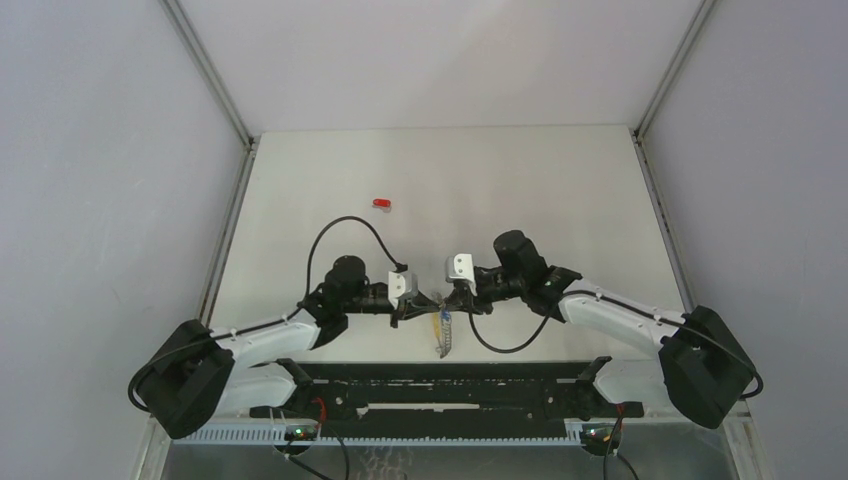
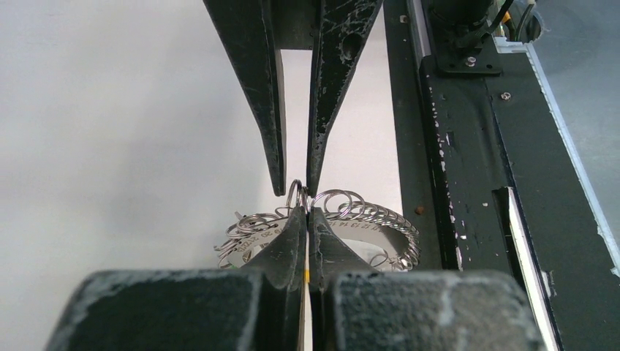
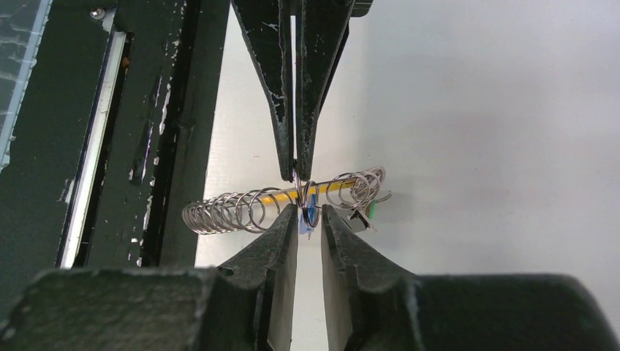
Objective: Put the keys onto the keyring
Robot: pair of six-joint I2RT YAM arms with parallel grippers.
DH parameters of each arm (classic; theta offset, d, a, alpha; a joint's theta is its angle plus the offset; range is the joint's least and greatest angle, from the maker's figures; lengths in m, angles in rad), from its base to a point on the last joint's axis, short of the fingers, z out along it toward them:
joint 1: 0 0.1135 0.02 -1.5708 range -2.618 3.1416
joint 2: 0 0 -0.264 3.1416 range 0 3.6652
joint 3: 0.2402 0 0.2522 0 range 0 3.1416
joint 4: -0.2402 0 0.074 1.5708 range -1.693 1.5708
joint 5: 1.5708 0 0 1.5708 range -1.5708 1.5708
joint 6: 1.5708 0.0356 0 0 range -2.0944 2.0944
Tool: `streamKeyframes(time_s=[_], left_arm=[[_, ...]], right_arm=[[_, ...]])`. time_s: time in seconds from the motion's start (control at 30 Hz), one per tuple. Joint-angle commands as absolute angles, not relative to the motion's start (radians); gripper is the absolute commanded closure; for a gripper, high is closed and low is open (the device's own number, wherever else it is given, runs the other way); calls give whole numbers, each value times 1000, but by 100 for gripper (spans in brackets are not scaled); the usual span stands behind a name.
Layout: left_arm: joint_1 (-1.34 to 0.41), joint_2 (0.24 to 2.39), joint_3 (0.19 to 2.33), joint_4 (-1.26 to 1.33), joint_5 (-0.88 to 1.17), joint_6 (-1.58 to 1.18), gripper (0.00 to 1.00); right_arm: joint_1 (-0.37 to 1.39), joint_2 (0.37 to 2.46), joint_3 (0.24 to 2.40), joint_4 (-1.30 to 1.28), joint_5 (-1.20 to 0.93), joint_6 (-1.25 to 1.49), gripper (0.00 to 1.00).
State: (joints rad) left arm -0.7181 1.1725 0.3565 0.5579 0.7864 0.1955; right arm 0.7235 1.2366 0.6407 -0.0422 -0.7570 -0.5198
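- At the near middle of the white table (image 1: 520, 190), just beyond the black metal rail (image 1: 440, 385) along its near edge, the two black tools are seen tip to tip.
- The keyring (image 3: 223, 212), a silver metal band threaded with a long row of small wire split rings, is found between the two tools and just below them, close to that rail.
- The keyring is lifted clear of the table.
- The left tool (image 2: 305, 213) is seen fully closed, with its two fingers pressed together and one of the small wire rings pinched at the very tips.
- The right tool (image 3: 310, 213) is seen with its fingers narrowly apart on either side of a single ring. Whether that ring is pressed by the pads cannot be told.
- A small key with a blue plastic head (image 3: 312, 216) is seen in the gap of the right tool, at that same ring.
- A yellow plastic key (image 3: 281, 196) is seen lying along the row of rings, and a green plastic head (image 3: 371, 210) is glimpsed at the far end of the row.
- A small key with a red plastic head (image 1: 381, 203) is found alone on the table, well apart from the tools, farther off and to the left.
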Motion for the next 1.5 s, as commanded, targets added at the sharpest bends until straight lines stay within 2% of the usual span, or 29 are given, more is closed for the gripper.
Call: streamKeyframes(time_s=[0.0,0.3,0.53,0.63,0.77,0.9,1.03,1.17,1.3,1.47], left_arm=[[-723,1140,420,600,823,204,100],[-724,1135,416,601,823,203,100],[-725,1114,405,600,809,215,100],[-730,1118,406,600,799,219,100],[-732,1117,405,600,782,228,100],[-733,1113,401,600,761,238,100],[-735,1107,403,572,739,259,100],[-735,1102,405,565,735,261,100],[-735,1099,406,565,734,261,100],[-735,1087,397,588,735,252,100]], right_arm=[[729,1236,649,-4,-764,-539,84],[698,1225,649,-5,-811,-516,100],[598,1249,669,16,-974,-383,100],[578,1292,727,-33,-961,-310,100],[570,1361,815,-134,-939,-252,95],[563,1361,828,-138,-880,-198,84],[576,1282,784,-101,-803,-208,74],[628,1147,685,-13,-814,-296,69],[695,1081,607,47,-782,-416,66],[741,1114,607,55,-733,-471,66]])
